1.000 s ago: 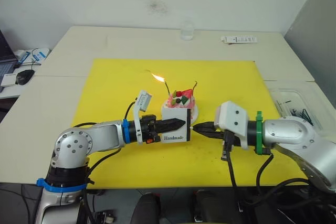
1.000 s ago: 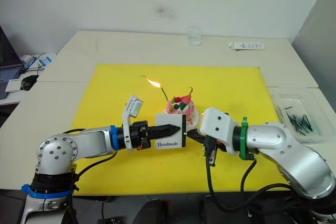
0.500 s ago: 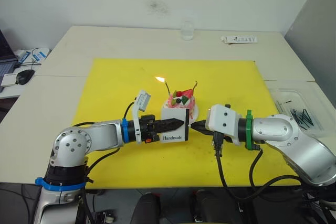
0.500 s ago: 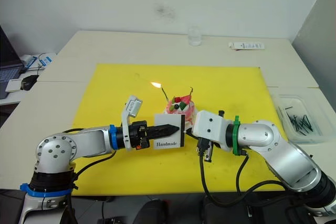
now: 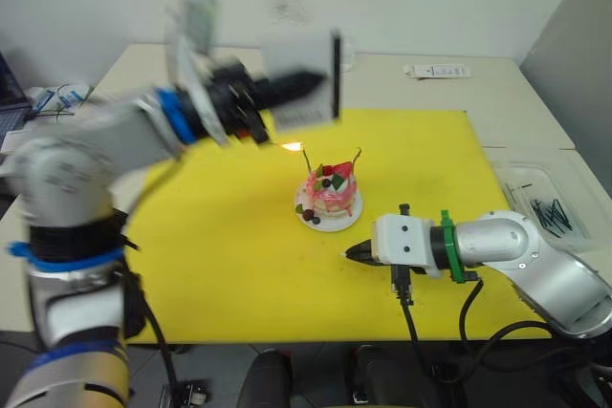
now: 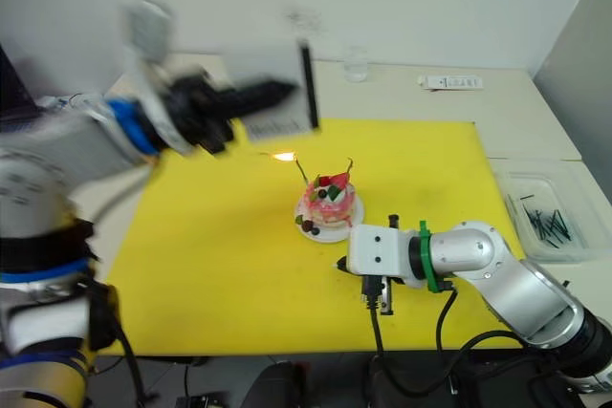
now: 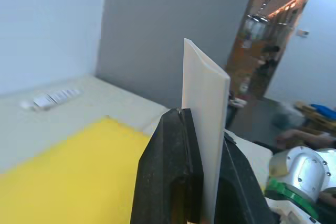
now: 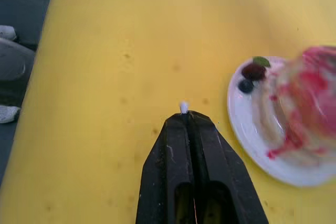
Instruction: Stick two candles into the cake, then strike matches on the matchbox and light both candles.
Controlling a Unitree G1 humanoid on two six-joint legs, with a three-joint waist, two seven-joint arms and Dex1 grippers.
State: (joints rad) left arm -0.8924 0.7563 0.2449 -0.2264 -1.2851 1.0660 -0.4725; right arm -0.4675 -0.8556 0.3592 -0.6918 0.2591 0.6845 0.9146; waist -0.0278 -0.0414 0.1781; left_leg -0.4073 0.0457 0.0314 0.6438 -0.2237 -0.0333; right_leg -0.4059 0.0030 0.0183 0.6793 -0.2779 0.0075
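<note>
One lit candle on the cake, matchbox lifted clear

Nearest, the right end effector (image 5: 350, 252) lies low over the yellow mat (image 5: 210, 236), fingers pressed together on a tiny pale match (image 8: 184, 107) tip. Just beyond sits the pink-and-white cake (image 5: 330, 192) on its white plate, carrying two thin curved candles: the left candle (image 5: 302, 155) burns, the right candle (image 5: 356, 157) is unlit. Farther left, held high, the left end effector (image 5: 311, 81) pinches the white matchbox (image 5: 304, 78).

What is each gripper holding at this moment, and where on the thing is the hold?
The left gripper clamps the matchbox by its flat faces. The right gripper is shut on a match, only its pale tip showing beyond the fingers.
</note>
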